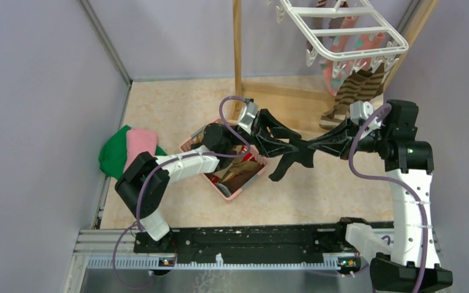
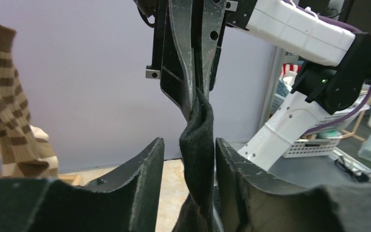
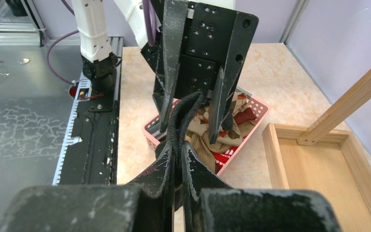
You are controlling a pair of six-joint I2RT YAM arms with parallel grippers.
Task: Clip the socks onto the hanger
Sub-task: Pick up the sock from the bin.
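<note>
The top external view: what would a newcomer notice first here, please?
The two arms meet mid-table on a black sock: the right gripper pinches it, the left gripper straddles it with open fingers. Then the white hanger, top right, a striped sock hanging beneath, and the pink basket of socks left of centre.

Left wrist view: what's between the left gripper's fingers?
The black sock, pinched by the right gripper, runs between the parted fingers of the left gripper; the left wrist view shows it.

Pale lilac walls (image 1: 36, 91) enclose a beige, seemingly marbled tabletop (image 1: 177, 104) bearing a wooden stand (image 1: 237, 49).
</note>
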